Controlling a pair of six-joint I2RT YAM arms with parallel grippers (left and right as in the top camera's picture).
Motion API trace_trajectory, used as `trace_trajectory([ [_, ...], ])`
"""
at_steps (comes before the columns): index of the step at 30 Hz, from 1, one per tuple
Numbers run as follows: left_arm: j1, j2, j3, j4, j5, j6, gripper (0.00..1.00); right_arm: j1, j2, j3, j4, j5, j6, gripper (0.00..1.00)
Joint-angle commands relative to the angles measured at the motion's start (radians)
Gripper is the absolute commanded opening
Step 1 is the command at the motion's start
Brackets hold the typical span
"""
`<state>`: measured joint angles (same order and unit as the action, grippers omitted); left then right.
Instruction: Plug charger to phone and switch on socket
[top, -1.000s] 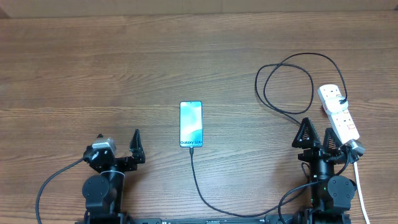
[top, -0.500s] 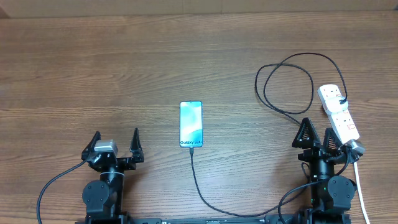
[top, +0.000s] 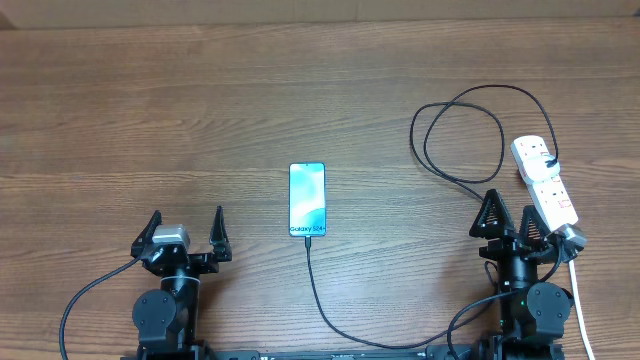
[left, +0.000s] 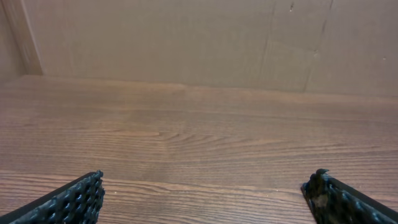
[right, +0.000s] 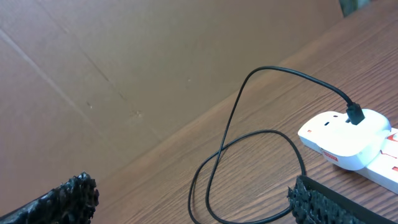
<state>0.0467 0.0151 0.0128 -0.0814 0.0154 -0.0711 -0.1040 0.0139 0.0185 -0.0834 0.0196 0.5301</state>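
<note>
The phone (top: 307, 199) lies flat at the table's middle, blue-cyan screen up, "Galaxy S24+" text at its near end. The black charger cable (top: 320, 295) meets the phone's near end, runs along the front, then loops in coils (top: 460, 130) to the white socket strip (top: 545, 182) at the right, where it is plugged in; the loop (right: 249, 168) and strip (right: 351, 140) also show in the right wrist view. My left gripper (top: 185, 225) is open and empty at the front left, over bare wood (left: 202, 193). My right gripper (top: 508, 212) is open and empty, just left of the strip (right: 193, 202).
The strip's thick white cord (top: 580, 300) runs off the front right past my right arm. A cardboard wall (left: 186, 37) stands behind the table's far edge.
My left gripper has turned slightly, so its fingers now stand square to the table. The right arm, phone and cable have not moved.
</note>
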Motion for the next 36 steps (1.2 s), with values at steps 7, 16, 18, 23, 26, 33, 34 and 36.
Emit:
trace_trajectory([
  [7,0.007,-0.011,-0.008,0.004,0.0,0.004,1.0,0.005,-0.011,-0.011,0.002,0.013,-0.007,1.0],
  [16,0.007,-0.011,-0.008,0.004,0.0,0.004,0.99,0.005,-0.011,-0.011,0.002,0.013,-0.007,1.0],
  [18,0.007,-0.011,-0.008,0.004,0.0,0.004,0.99,0.005,-0.011,-0.011,0.002,0.013,-0.007,1.0],
  [23,0.007,-0.011,-0.008,0.004,0.0,0.004,1.0,0.041,-0.011,-0.011,-0.002,-0.028,-0.241,1.0],
  [26,0.007,-0.011,-0.008,0.004,0.0,0.004,0.99,0.101,-0.011,-0.011,-0.003,-0.032,-0.42,1.0],
  [33,0.007,-0.011,-0.008,0.004,0.0,0.005,1.0,0.092,-0.011,-0.011,-0.003,-0.032,-0.449,1.0],
  [34,0.007,-0.011,-0.008,0.004,0.0,0.004,1.0,0.091,-0.011,-0.011,-0.003,-0.032,-0.449,1.0],
  [36,0.007,-0.011,-0.008,0.004,0.0,0.004,0.99,0.091,-0.011,-0.011,-0.001,-0.032,-0.449,1.0],
])
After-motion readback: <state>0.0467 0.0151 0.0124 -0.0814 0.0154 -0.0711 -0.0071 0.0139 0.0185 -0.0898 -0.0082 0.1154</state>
